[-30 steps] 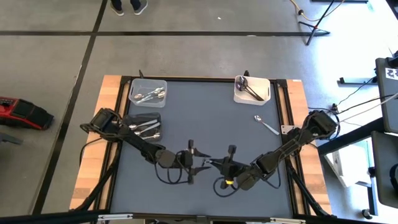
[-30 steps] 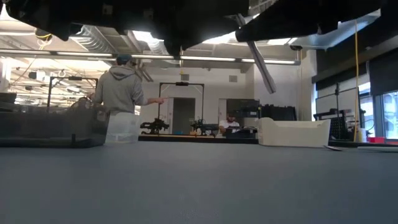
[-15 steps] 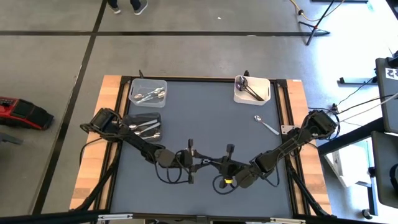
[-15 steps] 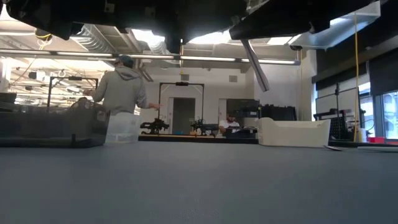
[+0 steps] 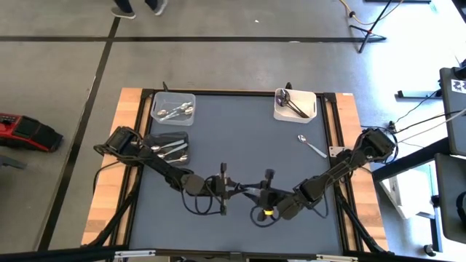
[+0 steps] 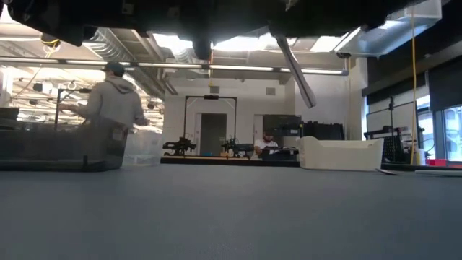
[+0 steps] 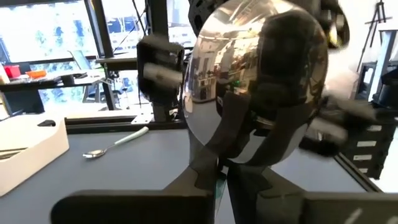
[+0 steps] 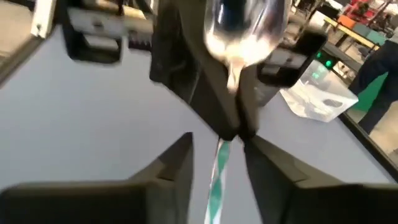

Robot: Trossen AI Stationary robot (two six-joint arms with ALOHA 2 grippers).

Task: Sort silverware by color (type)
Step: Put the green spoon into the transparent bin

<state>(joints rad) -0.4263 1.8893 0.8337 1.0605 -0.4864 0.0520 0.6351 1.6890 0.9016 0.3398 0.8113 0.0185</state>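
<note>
A shiny spoon point(image 7: 249, 81) with a teal-striped handle point(image 8: 216, 174) hangs in the air over the table's near middle, between my two grippers. My left gripper point(image 5: 242, 191) is shut on it; in its wrist view the bowl fills the picture above the fingers point(image 7: 219, 167). My right gripper point(image 5: 256, 193) faces it from the right. It is open, with one finger on either side of the handle point(image 8: 217, 155) and apart from it. More silverware lies in the bins, and one loose spoon point(image 5: 312, 146) lies flat on the mat at the right. My left gripper pinches the spoon's neck point(image 8: 234, 81), just below the bowl, between its two fingers. The fingers come level from the table's left and lie along the spoon. The bowl points back toward the left arm and the handle runs on toward my right gripper. The spoon is lifted clear of the table.
A clear bin point(image 5: 173, 108) with silver spoons stands at the far left and a white bin point(image 5: 295, 104) with dark utensils at the far right. A dark tray point(image 5: 169, 149) with spoons sits under the left arm. A person walks in the room beyond the table.
My right gripper has carried the spoon a little toward the table's left, up to my left gripper. My left gripper has shut on the spoon's neck. My right gripper's fingers have parted from the handle. The spoon stays lifted clear.
</note>
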